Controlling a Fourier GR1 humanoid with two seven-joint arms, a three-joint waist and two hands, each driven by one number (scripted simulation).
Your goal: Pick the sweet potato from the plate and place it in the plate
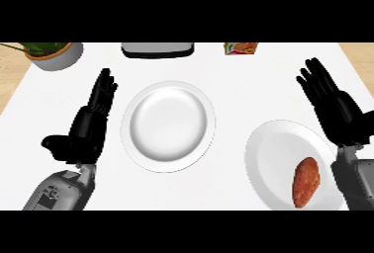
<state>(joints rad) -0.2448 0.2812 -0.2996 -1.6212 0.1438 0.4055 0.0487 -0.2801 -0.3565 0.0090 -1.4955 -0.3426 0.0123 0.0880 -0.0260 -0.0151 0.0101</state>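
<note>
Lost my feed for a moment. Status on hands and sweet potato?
Left hand open, right hand open. Sweet potato on right plate, untouched. Middle plate bare. Nothing between them.

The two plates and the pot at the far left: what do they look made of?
Both the middle plate and the right plate look like white glazed ceramic, with soft sheen on smooth rims; could be plastic. The plant pot looks matte grey, perhaps stoneware.

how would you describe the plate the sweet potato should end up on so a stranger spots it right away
On the white counter, find the two round white plates. The target is the middle plate, between both black hands. Unlike the right plate, which holds the orange sweet potato, it holds nothing.
</note>
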